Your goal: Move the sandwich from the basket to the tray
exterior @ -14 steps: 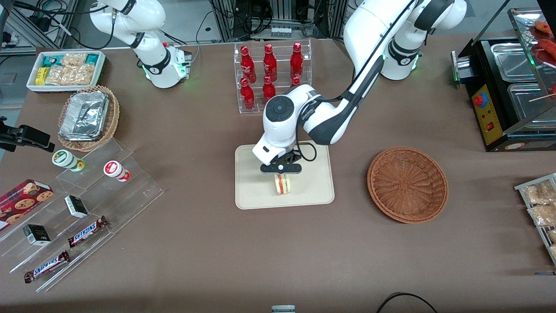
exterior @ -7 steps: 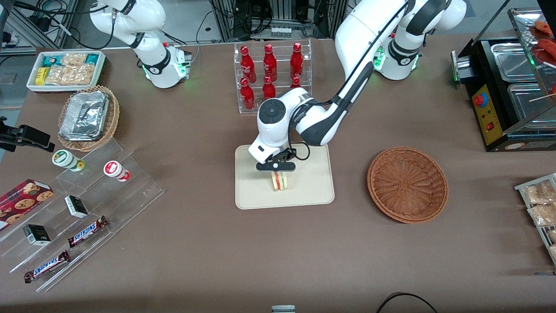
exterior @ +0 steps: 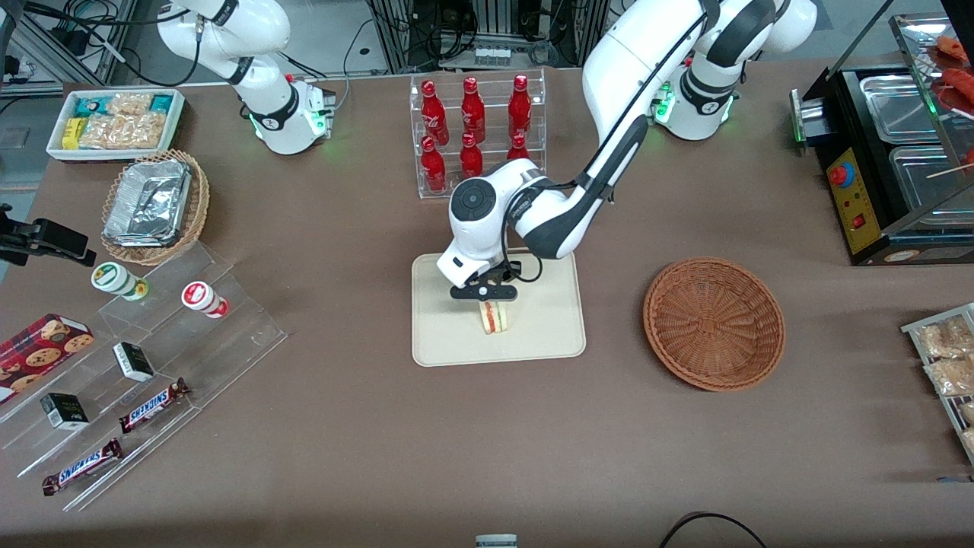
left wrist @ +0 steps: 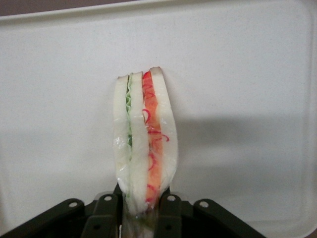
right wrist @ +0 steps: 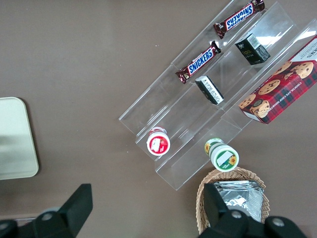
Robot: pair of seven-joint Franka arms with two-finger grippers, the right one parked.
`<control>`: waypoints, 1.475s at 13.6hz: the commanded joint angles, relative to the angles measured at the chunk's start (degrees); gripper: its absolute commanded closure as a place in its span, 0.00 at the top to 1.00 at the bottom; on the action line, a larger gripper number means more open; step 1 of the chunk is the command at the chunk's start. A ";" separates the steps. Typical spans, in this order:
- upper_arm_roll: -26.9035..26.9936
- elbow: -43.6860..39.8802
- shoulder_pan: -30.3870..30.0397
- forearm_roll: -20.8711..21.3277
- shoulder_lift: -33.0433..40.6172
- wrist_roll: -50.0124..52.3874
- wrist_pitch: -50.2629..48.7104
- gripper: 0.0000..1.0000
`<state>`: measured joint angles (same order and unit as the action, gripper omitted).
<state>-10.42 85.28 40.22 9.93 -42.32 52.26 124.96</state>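
Hand (exterior: 485, 298): over the middle of the tray, fingers (left wrist: 106, 215) clamped on the sandwich's far end.
Sandwich (exterior: 494, 317): upright on edge in the hand, over the tray.
Tray (exterior: 548, 335): flat on the table (exterior: 380, 441).
Basket (exterior: 714, 323): on the table at the tray's 3 o'clock in the front view, apart from it.

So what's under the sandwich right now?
The cream tray is under the sandwich. The gripper holds the sandwich upright by one end over the tray. Whether the sandwich touches the tray cannot be seen. The brown basket is empty.
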 commanded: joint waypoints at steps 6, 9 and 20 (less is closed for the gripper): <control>1.10 -1.34 0.04 0.53 7.76 3.28 -4.27 1.00; 1.62 -1.17 -1.80 0.79 14.78 6.10 -10.07 1.00; 1.54 -0.46 -21.65 -5.78 34.65 -17.50 -29.67 1.00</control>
<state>-8.39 82.63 22.27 7.10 -12.30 40.78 97.90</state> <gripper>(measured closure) 0.000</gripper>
